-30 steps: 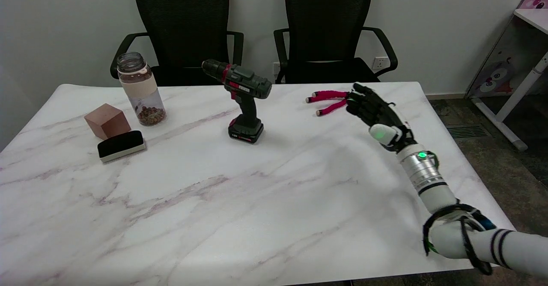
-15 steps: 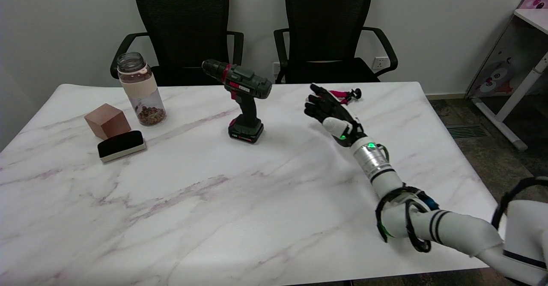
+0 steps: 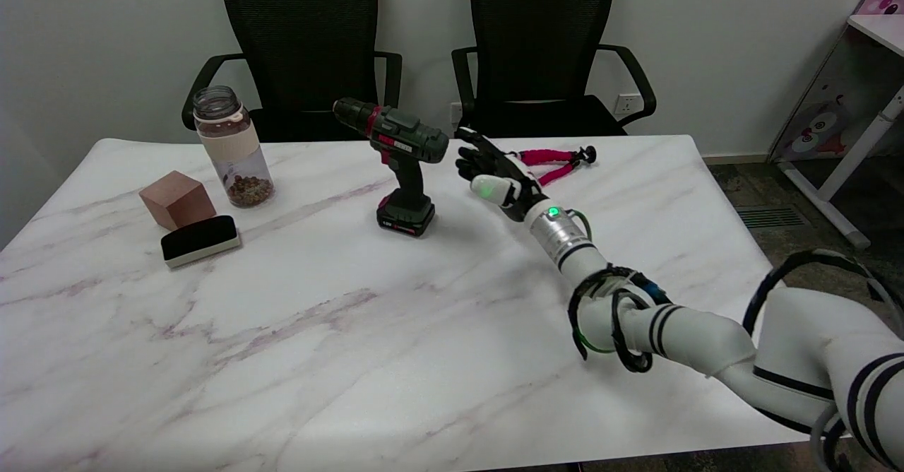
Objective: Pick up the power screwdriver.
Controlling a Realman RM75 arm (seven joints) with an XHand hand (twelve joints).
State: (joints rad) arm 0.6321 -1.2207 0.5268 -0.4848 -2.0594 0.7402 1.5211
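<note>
1. The power screwdriver (image 3: 400, 163) stands upright on the table (image 3: 353, 331)
2. The right hand (image 3: 494, 175) floats just right of the power screwdriver, fingers spread wide apart, holding nothing, not touching it

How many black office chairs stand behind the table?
2. One chair is behind the power screwdriver; the other chair is behind the pink-legged tripod. None seems hidden.

tabletop (image 3: 353, 359): white marble, faint purple-grey veins | power screwdriver (image 3: 400, 161): dark green-black, red collar and trim | right hand (image 3: 494, 175): black with white patch, green light at wrist | bottle (image 3: 229, 148): clear, beige band, brown contents | block (image 3: 177, 198): reddish-brown | eraser (image 3: 200, 240): black top, white base | small tripod (image 3: 551, 162): pink legs, black head | chairs (image 3: 304, 41): black
</note>
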